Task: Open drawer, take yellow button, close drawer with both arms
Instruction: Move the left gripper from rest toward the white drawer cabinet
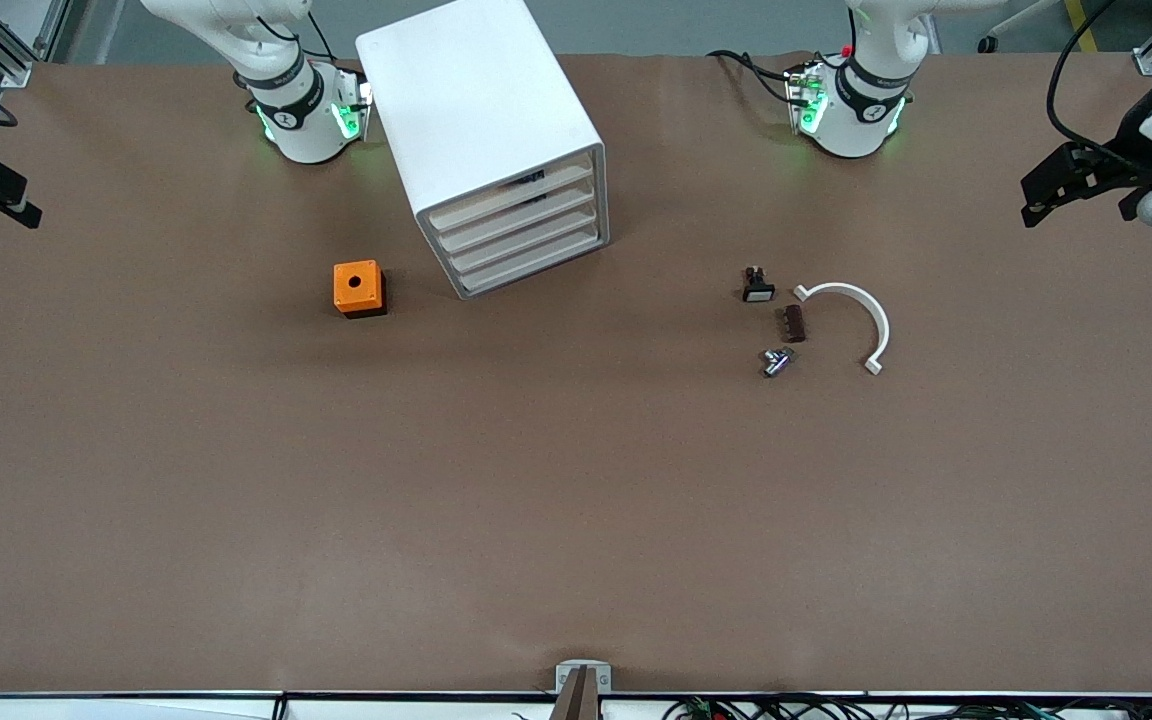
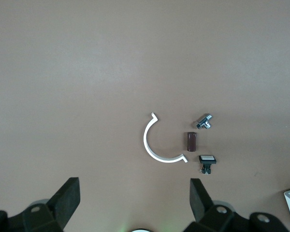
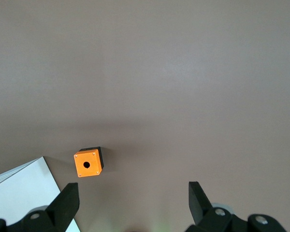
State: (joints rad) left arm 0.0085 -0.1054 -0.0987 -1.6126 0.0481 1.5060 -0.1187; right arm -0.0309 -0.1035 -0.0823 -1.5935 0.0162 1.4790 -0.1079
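Note:
The white cabinet (image 1: 476,100) stands near the right arm's base, its four drawers facing the front camera at an angle. The uppermost drawer (image 1: 511,193) is shut, flush with the three below it. The button is hidden. My left gripper (image 2: 134,186) hangs open and empty high over the table, by a group of small parts. My right gripper (image 3: 133,189) is also open and empty, high over the table beside the cabinet's corner (image 3: 24,193) and an orange cube (image 3: 88,163). In the front view the arms' bases, lower links and grippers show.
The orange cube with a round hole (image 1: 358,287) sits beside the cabinet. Toward the left arm's end lie a black part with a white face (image 1: 757,287), a brown block (image 1: 793,323), a metal piece (image 1: 776,361) and a white half-ring (image 1: 881,325). My dark grippers jut in at both table ends.

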